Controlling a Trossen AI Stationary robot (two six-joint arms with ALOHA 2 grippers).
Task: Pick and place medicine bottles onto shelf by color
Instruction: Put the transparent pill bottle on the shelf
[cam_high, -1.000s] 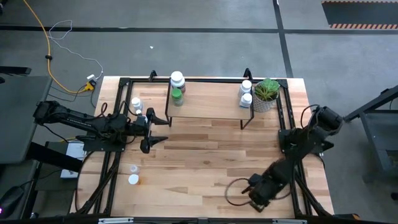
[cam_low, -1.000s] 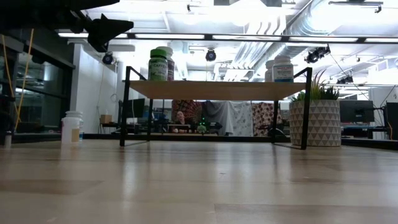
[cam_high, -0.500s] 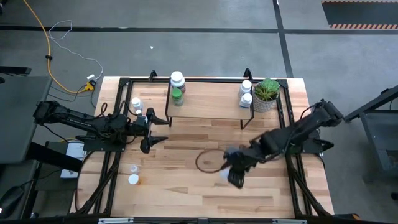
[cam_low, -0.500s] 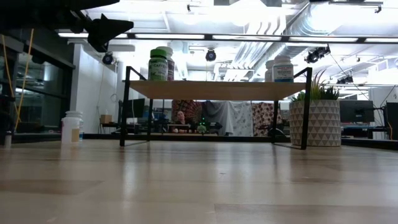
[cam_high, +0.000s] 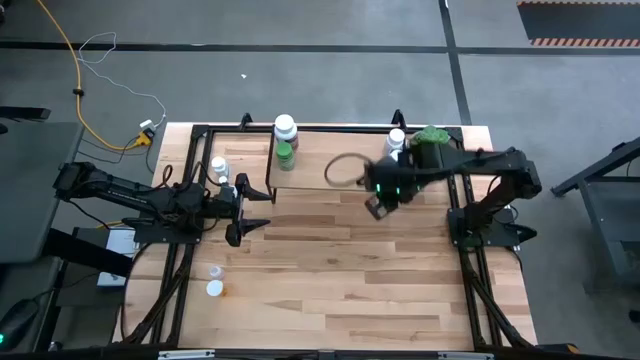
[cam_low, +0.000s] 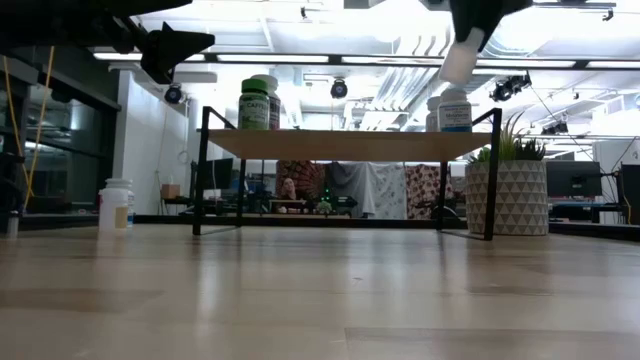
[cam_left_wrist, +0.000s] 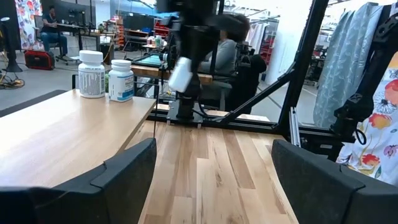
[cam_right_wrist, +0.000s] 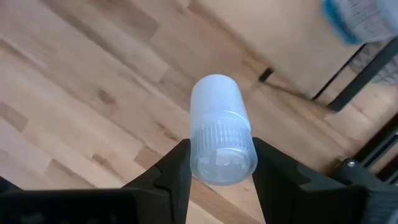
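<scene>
Potted plant (cam_high: 431, 145) crowds shelf (cam_high: 330, 160) right end.

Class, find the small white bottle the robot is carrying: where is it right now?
The small white bottle is clamped in the right gripper, held in the air near the light-wood shelf's right end, close to the white bottles and potted plant.

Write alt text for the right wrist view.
A small white pill bottle with a ribbed cap is clamped between the right gripper's two dark fingers, cap toward the camera. Below it lies the light-wood tabletop; one corner of the low wooden shelf on black legs shows beyond.
</scene>
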